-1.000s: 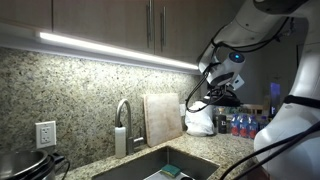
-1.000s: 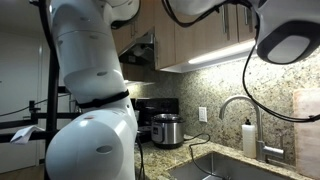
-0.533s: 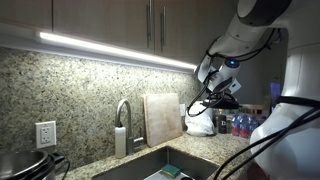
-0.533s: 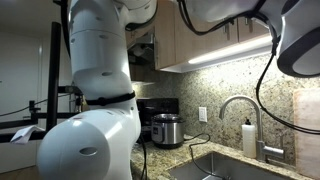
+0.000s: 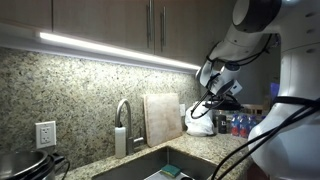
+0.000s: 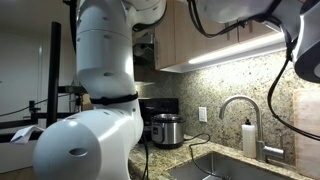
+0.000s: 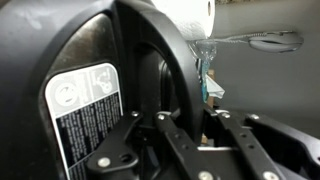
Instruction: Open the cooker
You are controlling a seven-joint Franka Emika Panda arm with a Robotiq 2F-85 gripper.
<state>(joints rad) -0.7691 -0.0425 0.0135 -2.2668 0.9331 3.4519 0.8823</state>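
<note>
The cooker (image 6: 166,129) stands open on the granite counter beside a wall outlet; it is squat, with a silvery body and black trim. Its open steel pot (image 5: 20,166) shows at the bottom left corner in an exterior view. My gripper (image 5: 223,97) hangs in the air at the far end of the counter, across the sink from the cooker and well away from it. In the wrist view the gripper (image 7: 186,122) is shut on the handle of the cooker's black lid, and the lid fills most of the picture.
A steel sink (image 5: 165,165) with a tall faucet (image 5: 122,115) lies between gripper and cooker. A cutting board (image 5: 162,118) leans on the backsplash beside a white bag (image 5: 200,122) and bottles (image 5: 240,125). Cabinets hang overhead. A soap bottle (image 6: 248,138) stands by the faucet.
The arm's upper links have swung a little across both exterior views. The gripper stays shut and in roughly the same spot. The cooker has not moved.
</note>
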